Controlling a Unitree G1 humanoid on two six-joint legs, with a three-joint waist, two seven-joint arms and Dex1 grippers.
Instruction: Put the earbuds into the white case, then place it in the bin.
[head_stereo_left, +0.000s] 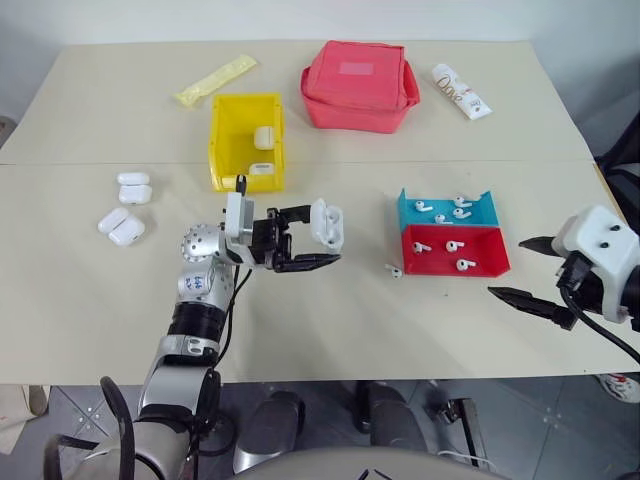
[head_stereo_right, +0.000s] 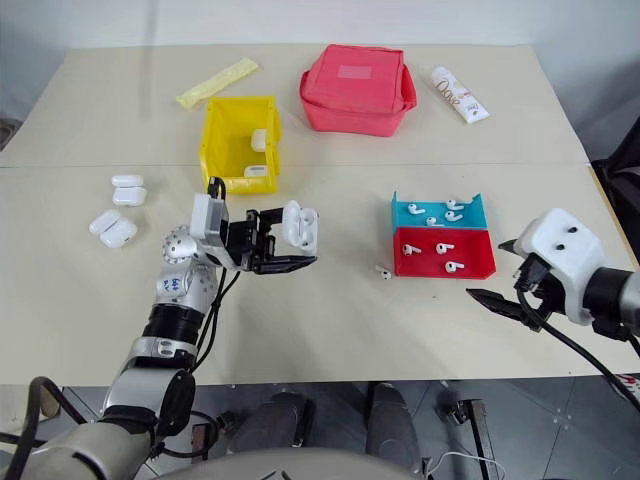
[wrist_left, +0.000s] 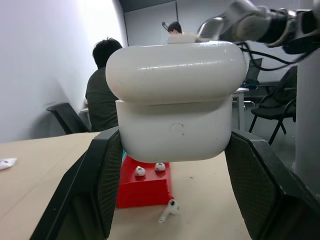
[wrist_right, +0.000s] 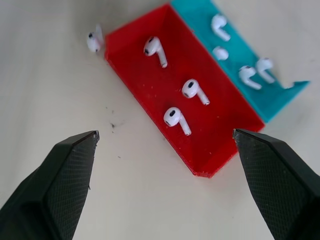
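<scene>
My left gripper (head_stereo_left: 318, 238) is shut on the white case (head_stereo_left: 327, 224) and holds it above the table's middle. In the left wrist view the case (wrist_left: 175, 100) sits between both fingers with its lid up. Earbuds lie in a red tray (head_stereo_left: 455, 262) and a blue tray (head_stereo_left: 480, 210) to the right. One earbud (head_stereo_left: 394, 270) lies loose on the table by the red tray's corner. My right gripper (head_stereo_left: 507, 267) hangs open to the right of the trays; in its wrist view the red tray (wrist_right: 150, 85) and its earbuds (wrist_right: 176, 119) lie beyond the spread fingers. The yellow bin (head_stereo_left: 225, 140) stands behind my left gripper.
Two white cases (head_stereo_left: 264, 138) lie inside the bin. Two more cases (head_stereo_left: 125, 210) rest at the table's left. A red pouch (head_stereo_left: 358, 85), a white tube (head_stereo_left: 460, 92) and a yellow packet (head_stereo_left: 215, 80) lie along the far side. People sit in the background (wrist_left: 102, 90).
</scene>
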